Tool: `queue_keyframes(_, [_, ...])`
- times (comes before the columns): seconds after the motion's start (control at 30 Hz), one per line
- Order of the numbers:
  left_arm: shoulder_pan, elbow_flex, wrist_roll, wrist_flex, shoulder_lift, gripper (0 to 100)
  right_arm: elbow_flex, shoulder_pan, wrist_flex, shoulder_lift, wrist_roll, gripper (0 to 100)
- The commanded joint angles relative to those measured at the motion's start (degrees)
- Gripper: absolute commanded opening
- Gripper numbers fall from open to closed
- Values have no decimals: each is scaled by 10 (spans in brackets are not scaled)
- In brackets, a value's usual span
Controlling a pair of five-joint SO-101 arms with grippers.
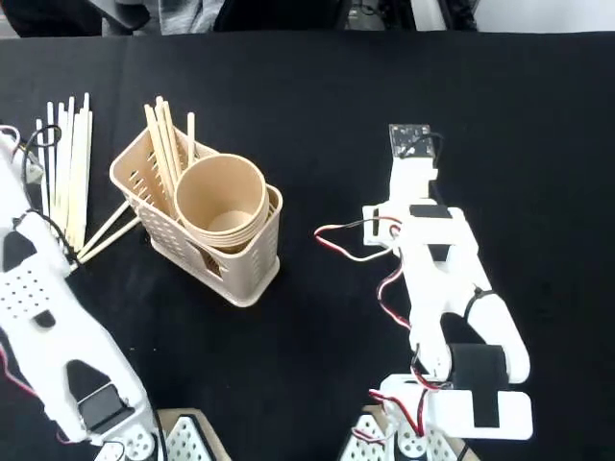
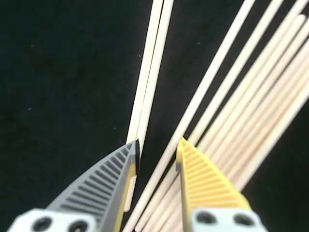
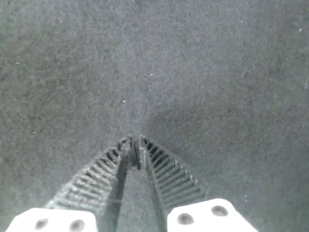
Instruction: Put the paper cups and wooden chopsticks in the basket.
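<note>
Left tool (image 2: 158,145) part open, ribbed grey and yellow fingers straddling loose slender wooden chopsticks (image 2: 231,96) near the left edge of the black cloth worktop (image 1: 336,96), nothing clamped. Right tool (image 3: 134,145) closed, empty. Slotted beige basket (image 1: 240,274) mid-worktop holds nested paper cups (image 1: 219,197) and leaning chopsticks (image 1: 165,139).

Counter (image 1: 317,86) viewed from overhead, wrist views aimed down at close range, chopsticks (image 1: 72,163) beside basket (image 1: 240,269) shared with left.

One basket (image 1: 240,269), two arms (image 1: 432,259), at least two paper cups (image 1: 219,197), about four chopsticks (image 1: 165,144) inside (loose ones (image 1: 75,163) too bunched).
</note>
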Motion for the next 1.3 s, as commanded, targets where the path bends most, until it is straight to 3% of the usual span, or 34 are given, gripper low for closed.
queue_keyframes(0.0, [-19,-224,-4,70,106,144,-3,-7,-10,-14,-1,15])
queue_keyframes(0.23, [-44,-419,-42,142,223,144,-3,-8,-10,-14,-1,15])
queue_keyframes(0.33, [-40,-413,-47,138,248,141,-3,-7,-10,-14,-1,15])
queue_keyframes(0.53, [-36,-415,-115,143,289,27,-3,-7,-9,-14,-1,15])
queue_keyframes(0.8, [-43,-415,-129,241,295,30,-3,-7,-9,-14,-1,15])
queue_keyframes(0.93, [-63,-409,-143,244,299,30,-3,-7,-9,-14,-1,15])
queue_keyframes(1.1, [-87,-298,-187,244,273,30,-4,-9,-10,-14,-1,15])
queue_keyframes(1.27, [-115,-137,-185,244,193,30,-5,-9,-10,-14,-1,15])
